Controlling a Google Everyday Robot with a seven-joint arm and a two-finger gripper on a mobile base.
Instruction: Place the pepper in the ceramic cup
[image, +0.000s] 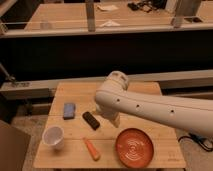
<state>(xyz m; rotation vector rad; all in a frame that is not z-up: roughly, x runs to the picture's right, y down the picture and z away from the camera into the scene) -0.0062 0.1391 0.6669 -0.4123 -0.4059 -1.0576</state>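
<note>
Arm (155, 107) reaches in from the right, its bend sitting over the middle of the table (75, 91). The gripper (112, 119) hangs under that bend, pointing down at the wood between the black bar (91, 120) and the plate (134, 147). The arm covers most of it, so I can't tell how far open it is, and I see nothing in its hold.

The pepper (92, 148) lies flat on the table close to the front edge, angled with its narrow end toward the back-left. It sits between the cup (53, 136) and the plate, touching neither one. A strip of open wood shows on each side of it, the wider one toward the cup.

The cup stands upright near the front-left corner, mouth up, close to the left edge. The plate takes the front-right, its rim near the front edge.

Behind the pepper lies the black bar, just left of the gripper. The blue block (69, 110) is farther back-left, near the left edge. That makes 5 things on the wood, all apart from each other.
</note>
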